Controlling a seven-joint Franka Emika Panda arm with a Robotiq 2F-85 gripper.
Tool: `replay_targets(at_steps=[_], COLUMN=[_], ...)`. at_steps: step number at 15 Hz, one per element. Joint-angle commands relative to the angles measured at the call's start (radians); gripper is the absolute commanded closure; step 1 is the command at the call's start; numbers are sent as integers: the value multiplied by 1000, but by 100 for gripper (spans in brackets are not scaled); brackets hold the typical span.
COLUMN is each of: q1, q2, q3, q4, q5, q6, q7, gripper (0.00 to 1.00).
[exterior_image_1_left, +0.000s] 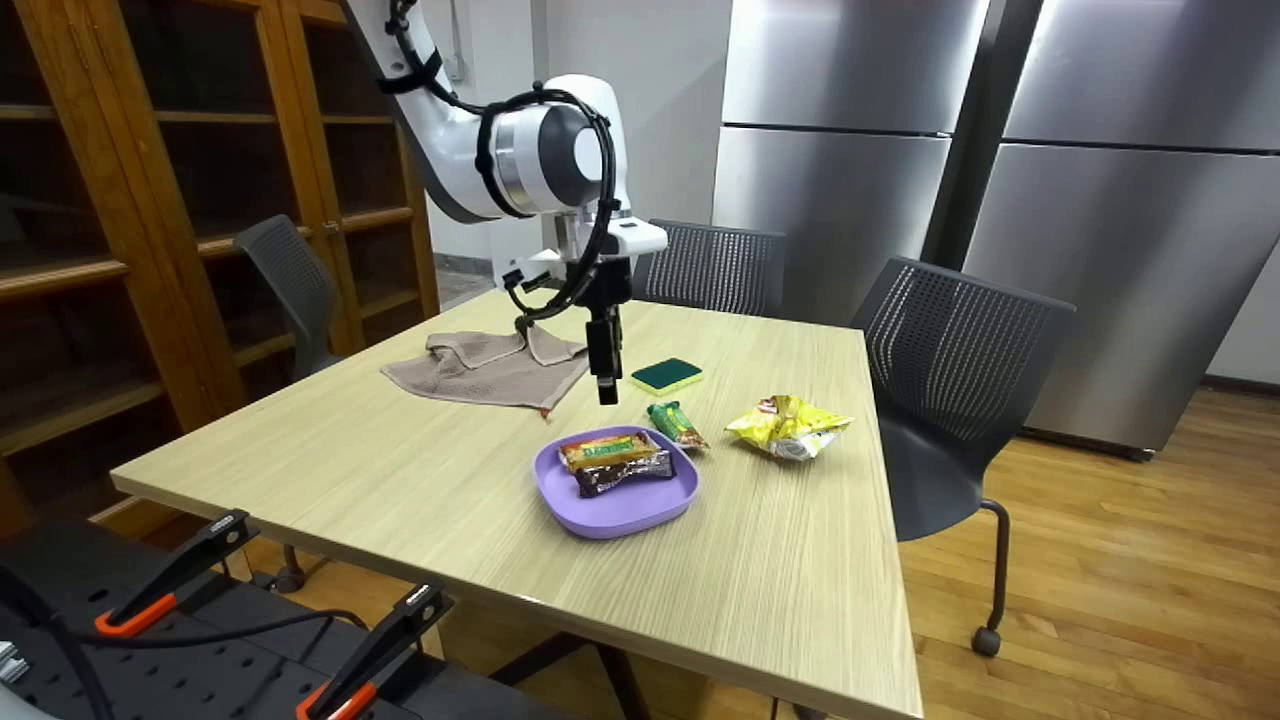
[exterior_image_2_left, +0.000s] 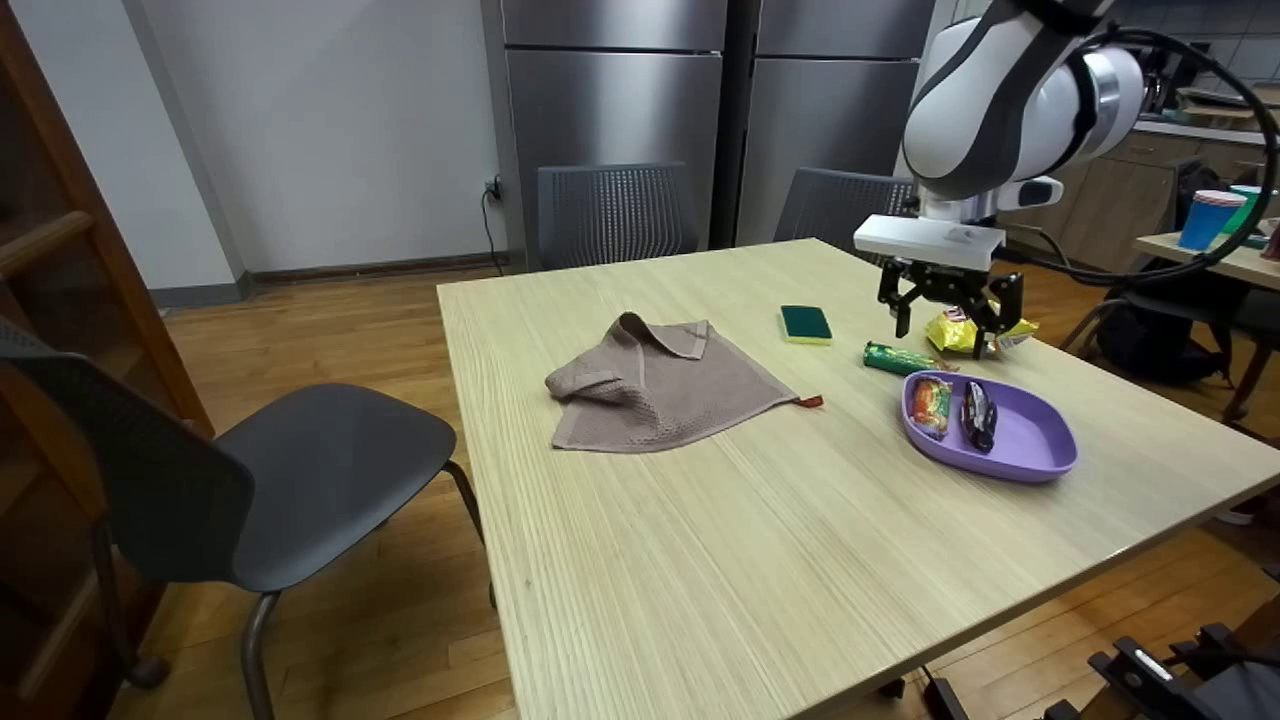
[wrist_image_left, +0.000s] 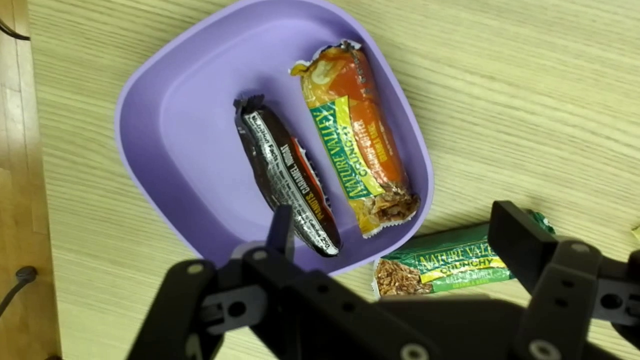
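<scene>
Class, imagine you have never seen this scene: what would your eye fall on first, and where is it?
Probably the purple dish on the pale table, holding an orange-wrapped bar and a dark-wrapped bar. Next comes the open gripper, which hangs empty above the table. Then there is the bright yellow packet, lying near the green-wrapped bar beside the dish.

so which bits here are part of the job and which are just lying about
Likely in the job, being nearest the open pincer:
purple plate
orange bar
dark bar
green bar

Seemingly just lying about:
brown cloth
sponge
yellow packet
</scene>
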Motion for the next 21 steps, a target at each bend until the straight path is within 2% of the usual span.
replay_targets(at_steps=[1, 14, 21], q1=[-32, -139, -152], q2=[8, 113, 190], q3=[16, 65, 75], q4=[31, 175, 261], q5=[-23, 26, 35], q6=[-11, 11, 19], q7=[-69, -469, -687], gripper=[0, 0, 0])
